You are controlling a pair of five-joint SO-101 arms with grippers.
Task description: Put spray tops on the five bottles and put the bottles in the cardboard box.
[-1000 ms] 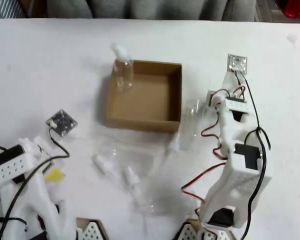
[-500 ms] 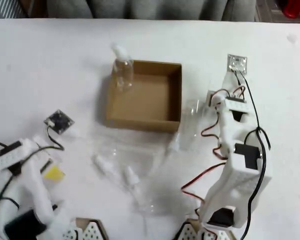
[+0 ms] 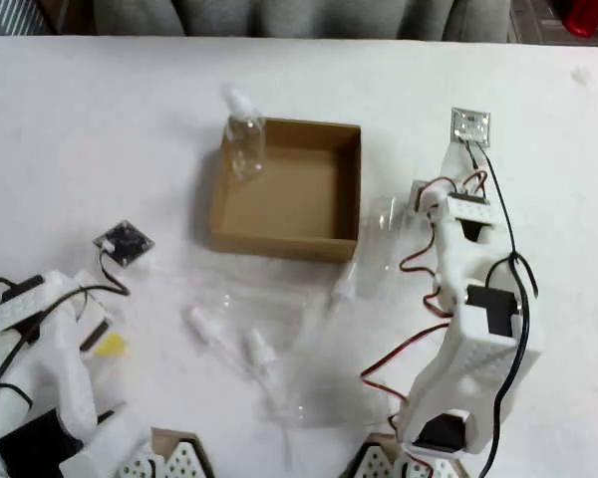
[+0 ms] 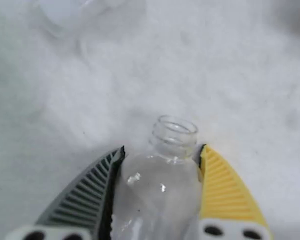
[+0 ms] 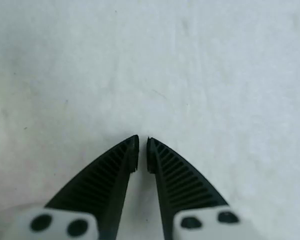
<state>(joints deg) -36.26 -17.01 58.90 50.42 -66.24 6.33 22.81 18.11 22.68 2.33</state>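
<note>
My left gripper (image 4: pixel 161 149) is shut on a clear bottle (image 4: pixel 170 165) with an open neck and no spray top. In the high view this gripper (image 3: pixel 102 339) is at the near left of the table, its yellow finger (image 3: pixel 109 346) showing. The cardboard box (image 3: pixel 331 247) stands open in the middle. A bottle with a spray top (image 3: pixel 245 139) stands at the box's far left corner. Loose spray tops (image 3: pixel 203 325) and clear bottles (image 3: pixel 254 299) lie in front of the box. My right gripper (image 5: pixel 142 144) is shut on nothing, above bare white table.
The right arm (image 3: pixel 460 299) stretches along the table's right side with red and black wires. Another clear bottle (image 3: pixel 384 231) lies between it and the box. The far edge of the white table (image 3: pixel 100 110) is bare.
The left arm has changed its posture, while its yellow finger stayed about where it was. The right arm and the box have not moved.
</note>
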